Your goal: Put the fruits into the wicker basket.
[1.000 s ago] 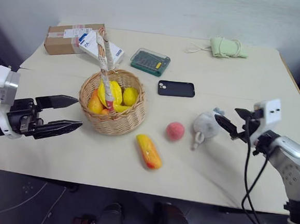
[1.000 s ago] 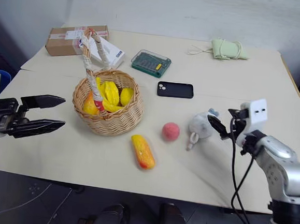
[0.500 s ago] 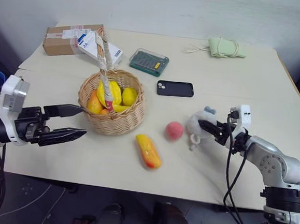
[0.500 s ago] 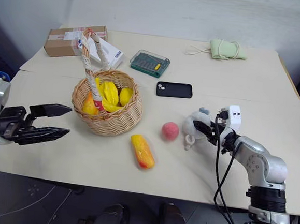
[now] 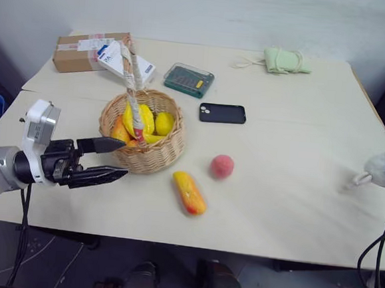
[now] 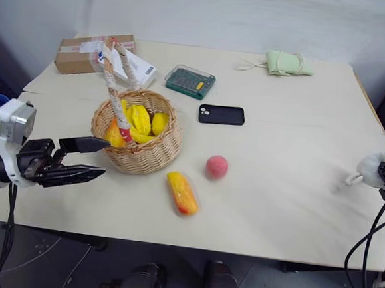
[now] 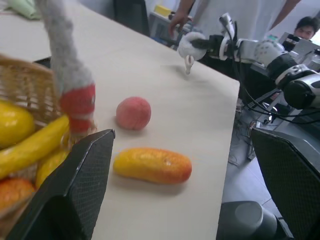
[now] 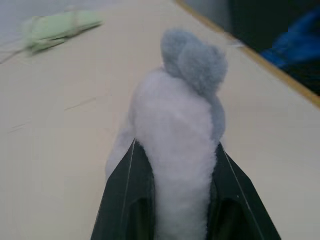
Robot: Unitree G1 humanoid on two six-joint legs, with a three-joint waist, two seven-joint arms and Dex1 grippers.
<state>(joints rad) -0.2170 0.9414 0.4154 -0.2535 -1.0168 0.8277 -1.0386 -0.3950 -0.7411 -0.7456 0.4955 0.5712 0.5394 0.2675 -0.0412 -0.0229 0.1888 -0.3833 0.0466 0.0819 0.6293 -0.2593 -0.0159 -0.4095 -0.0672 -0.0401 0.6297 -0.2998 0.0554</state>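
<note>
R gripper (image 8: 180,200) is clamped on the grey plush toy (image 8: 177,130), held at the table's (image 5: 291,158) right edge, well apart from the fruits. L gripper (image 5: 108,159) hangs open, fingers spread, just beside the wicker basket (image 5: 155,156) on its left. Basket holds yellow and orange fruits (image 5: 144,121). On the tabletop in front of the basket: elongated yellow-orange fruit (image 5: 188,192) and, near it, round pink-red fruit (image 5: 222,166). Neither touches the basket.
</note>
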